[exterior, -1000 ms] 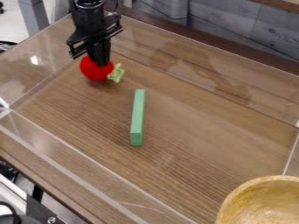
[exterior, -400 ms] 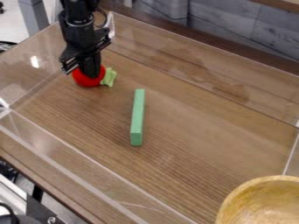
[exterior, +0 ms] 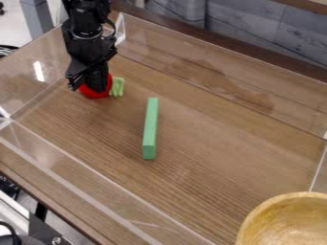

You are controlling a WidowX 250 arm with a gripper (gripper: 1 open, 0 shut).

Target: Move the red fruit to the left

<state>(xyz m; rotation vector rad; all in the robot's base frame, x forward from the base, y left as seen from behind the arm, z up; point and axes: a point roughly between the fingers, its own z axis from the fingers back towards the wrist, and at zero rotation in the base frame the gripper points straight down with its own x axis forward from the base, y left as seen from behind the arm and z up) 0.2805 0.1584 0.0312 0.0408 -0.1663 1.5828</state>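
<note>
The gripper (exterior: 92, 86) reaches over the red fruit (exterior: 96, 88), up and left of the green bar (exterior: 151, 128). Down and right of that bar, a round yellowish bowl (exterior: 284, 226) is cut off by the corner.

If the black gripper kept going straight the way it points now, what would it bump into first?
Most likely the red fruit, right at the fingertips of the gripper, then the table, though depth is hard to judge.
</note>
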